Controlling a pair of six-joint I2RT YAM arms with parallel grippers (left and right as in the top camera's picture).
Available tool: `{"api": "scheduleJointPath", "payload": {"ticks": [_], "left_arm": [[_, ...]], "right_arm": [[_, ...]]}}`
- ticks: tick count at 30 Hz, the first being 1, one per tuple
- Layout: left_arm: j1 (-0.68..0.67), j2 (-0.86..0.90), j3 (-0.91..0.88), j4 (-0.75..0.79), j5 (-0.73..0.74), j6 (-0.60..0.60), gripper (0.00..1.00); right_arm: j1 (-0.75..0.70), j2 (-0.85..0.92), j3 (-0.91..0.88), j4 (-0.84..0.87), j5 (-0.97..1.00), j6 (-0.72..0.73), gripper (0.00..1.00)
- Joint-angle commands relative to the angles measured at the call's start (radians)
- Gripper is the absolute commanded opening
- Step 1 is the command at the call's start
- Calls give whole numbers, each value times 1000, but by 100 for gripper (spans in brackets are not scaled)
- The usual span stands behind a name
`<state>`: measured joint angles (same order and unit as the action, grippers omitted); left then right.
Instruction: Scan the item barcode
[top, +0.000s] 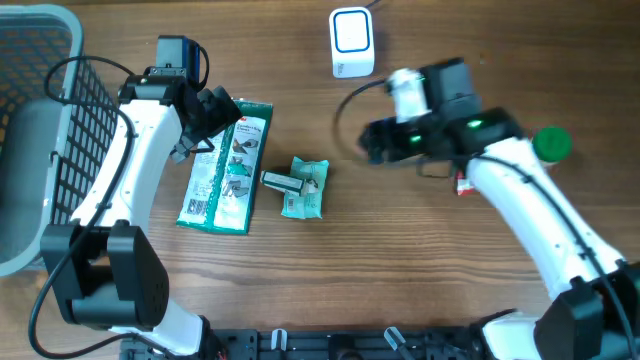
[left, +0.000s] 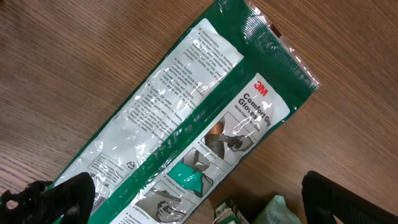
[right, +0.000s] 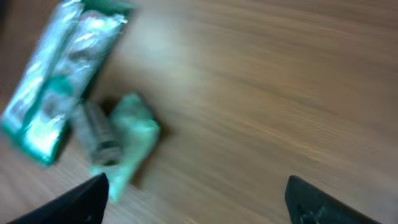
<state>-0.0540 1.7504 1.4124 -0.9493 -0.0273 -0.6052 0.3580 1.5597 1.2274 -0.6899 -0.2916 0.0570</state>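
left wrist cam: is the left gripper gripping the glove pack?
No: the left gripper stands open, jaws wide apart and touching nothing, over the glove pack, which lies flat on the table.

Three views: one fixed above the table (top: 400, 290), one on each wrist.
The overhead camera looks straight down from far and gives me the whole wooden top. The left wrist camera looks down from very near at the 3M glove packet (left: 186, 124), which fills most of its picture, with its own dark fingers (left: 62, 198) at the lower corners. The right wrist camera looks from farther off, its picture blurred, its fingers (right: 84, 200) also at the lower corners. All three views share the glove packet and the small green packet (top: 305, 190) beside it; in the left wrist view I see only an edge of the latter.
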Motion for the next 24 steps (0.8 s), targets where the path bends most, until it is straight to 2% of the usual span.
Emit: {"api": "scheduleJointPath", "payload": {"ticks": [1,7,13,15,18,22,24], "left_arm": [[0,0,-2,-1,1,-9,100],[0,0,-2,-1,1,-9,100],[0,0,-2,-1,1,-9,100],[0,0,-2,-1,1,-9,100],[0,0,-2,-1,1,-9,100],[0,0,-2,-1,1,-9,100],[0,0,-2,-1,1,-9,100]], "right_arm": [[182,53,-8,76,47,-119,86],[432,232,-8,262,302,-263,86],[539,367,-8,412,434,-426,87],[541,375,-8,409,434,-446,81],[540,375,-8,370,429,-446,66],[540,380,-9,320,383,-437,59],[540,381,-12,309,380,-427,59]]}}
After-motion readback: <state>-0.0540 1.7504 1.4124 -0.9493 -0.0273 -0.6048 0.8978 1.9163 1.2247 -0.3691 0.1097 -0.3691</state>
